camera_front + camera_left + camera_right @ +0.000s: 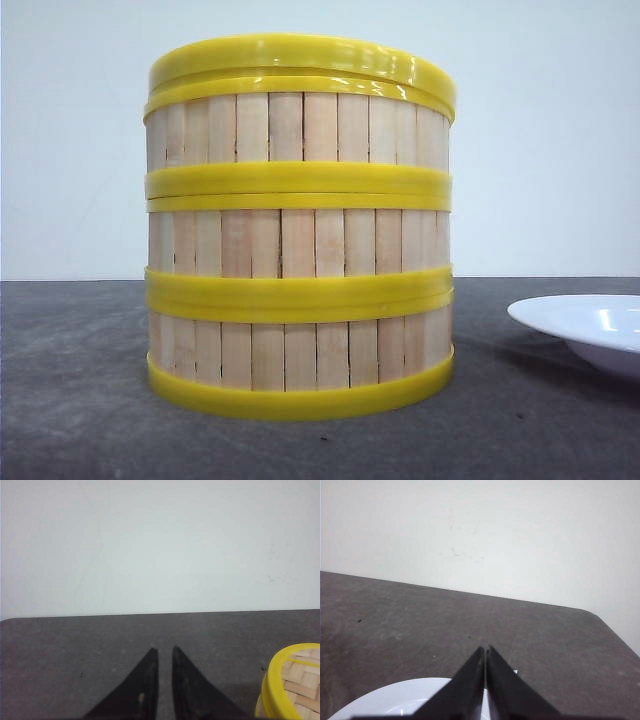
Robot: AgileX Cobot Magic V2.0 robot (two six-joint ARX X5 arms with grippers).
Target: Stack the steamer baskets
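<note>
Soft, even light, faint glare on the steamer baskets (300,230) (yellow rims), all views slightly grainy.

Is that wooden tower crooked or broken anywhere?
Nothing stands out. The three steamer baskets sit in a straight stack on the dark table, with the lid level on top. Their yellow rims line up and no slats look broken. The white plate to the right is intact and apart from the stack.
</note>
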